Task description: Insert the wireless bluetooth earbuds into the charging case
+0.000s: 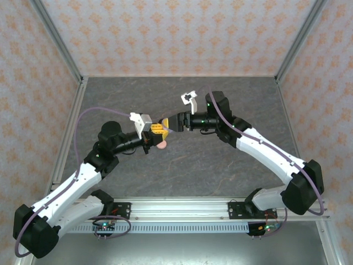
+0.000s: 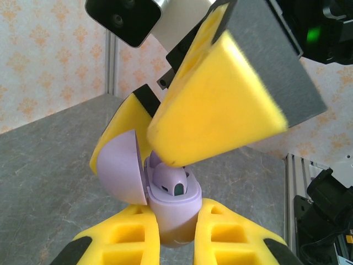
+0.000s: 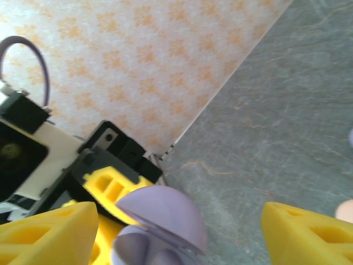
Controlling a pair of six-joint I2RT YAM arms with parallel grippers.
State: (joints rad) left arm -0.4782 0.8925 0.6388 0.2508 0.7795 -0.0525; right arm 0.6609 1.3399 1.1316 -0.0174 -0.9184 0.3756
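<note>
Gripping the lavender charging case (image 2: pixel 174 215) by its base with the left gripper (image 2: pixel 175 243), yellow jaws closed firmly on either side of it, over the grey table (image 2: pixel 44 182). Held with the lid (image 2: pixel 118 165) swung open to the left of the case in the left wrist view. Seated in the case's well: two lavender earbuds (image 2: pixel 171 181), one with its dark oval spot facing out. Straddling the top of the case with the right gripper (image 3: pixel 176 237), jaws spread wide and holding nothing, one finger just beside the earbuds, the other behind the lid. Just below the case in the top view, a small pink blob (image 1: pixel 160 145), too small to identify.
</note>
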